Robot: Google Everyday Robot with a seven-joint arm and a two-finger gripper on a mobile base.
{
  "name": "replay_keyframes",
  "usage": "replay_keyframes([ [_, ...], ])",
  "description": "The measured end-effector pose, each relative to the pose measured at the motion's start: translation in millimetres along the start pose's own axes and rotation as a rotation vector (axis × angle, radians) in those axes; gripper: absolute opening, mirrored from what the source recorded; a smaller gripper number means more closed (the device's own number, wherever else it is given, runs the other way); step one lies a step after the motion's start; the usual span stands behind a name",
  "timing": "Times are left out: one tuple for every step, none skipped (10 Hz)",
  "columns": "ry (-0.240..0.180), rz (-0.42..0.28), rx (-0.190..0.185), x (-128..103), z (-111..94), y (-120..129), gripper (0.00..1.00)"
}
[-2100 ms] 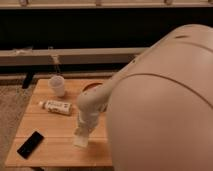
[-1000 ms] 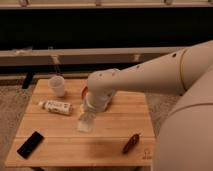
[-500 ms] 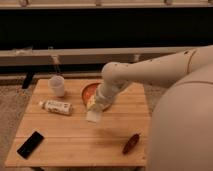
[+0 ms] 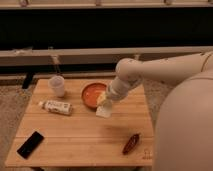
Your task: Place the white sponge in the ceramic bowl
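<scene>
While pinching the soft, blocky white sponge [image 4: 103,112], the gripper [image 4: 106,102] hangs beside the glossy round ceramic bowl [image 4: 89,94] (orange-brown)

white sponge [image 4: 103,111] in gripper [image 4: 105,103], beside ceramic bowl [image 4: 89,95]

One pincer [image 4: 104,103] beside one bowl [image 4: 86,90]; one sponge [image 4: 103,112], cup [image 4: 57,85], bottle [image 4: 56,106], phone [image 4: 31,144].
</scene>
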Motion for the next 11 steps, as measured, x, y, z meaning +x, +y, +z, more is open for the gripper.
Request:
replay_keyframes([
  [-0.006, 0.004, -0.004, -13.1, 0.1, -8.8, 0.0],
  [-0.007, 0.001, -0.007, -26.0, 2.3, -12.7, 0.0],
  [-0.006, -0.003, -0.01, -33.6, 6.0, -9.8, 0.0],
  [-0.003, -0.01, -0.012, -37.5, 9.5, -4.6, 0.0],
  [0.004, -0.016, -0.012, -41.8, 17.9, -0.8, 0.0],
  [0.003, -0.024, -0.013, -48.3, 24.2, 1.9, 0.0],
  [0.004, -0.041, -0.018, -58.1, 31.3, 9.3, 0.0],
  [0.007, -0.047, -0.021, -64.7, 32.7, 11.8, 0.0],
  [0.004, -0.051, -0.023, -69.6, 32.9, 11.0, 0.0],
  [0.008, -0.056, -0.025, -68.9, 33.2, 10.4, 0.0],
  [0.004, -0.061, -0.028, -72.1, 33.5, 9.6, 0.0],
])
